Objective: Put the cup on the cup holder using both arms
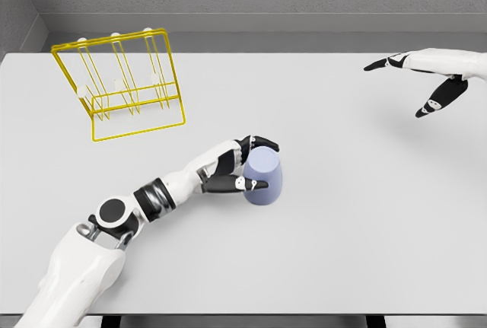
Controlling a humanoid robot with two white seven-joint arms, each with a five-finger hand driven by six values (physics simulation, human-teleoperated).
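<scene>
**A:** Status on the cup job?

**B:** Early, I'm reckoning. The cup [263, 176] is sitting on the tabletop [342, 252] around the middle, a bit toward the near edge. Nothing is hanging on the cup holder [122, 84] yet; it's standing at the far left corner, well apart from the cup.

**A:** Left arm doing what?

**B:** I'm watching the left hand [240, 167] wrapping the cup from its left side. Its fingers [259, 144] are curling over the top edge and the thumb is pressing across the near side. Looks like a grip, but the cup isn't looking lifted.

**A:** And the right?

**B:** The right hand [426, 77] is hovering over the far right edge of the tabletop, well apart from everything, fingers spread and holding nothing.

**A:** What's left?

**B:** Nearly all of it, I'm judging: the lift, the carry to the far left corner, and the seating on a peg. The right arm isn't contributing yet.
</scene>
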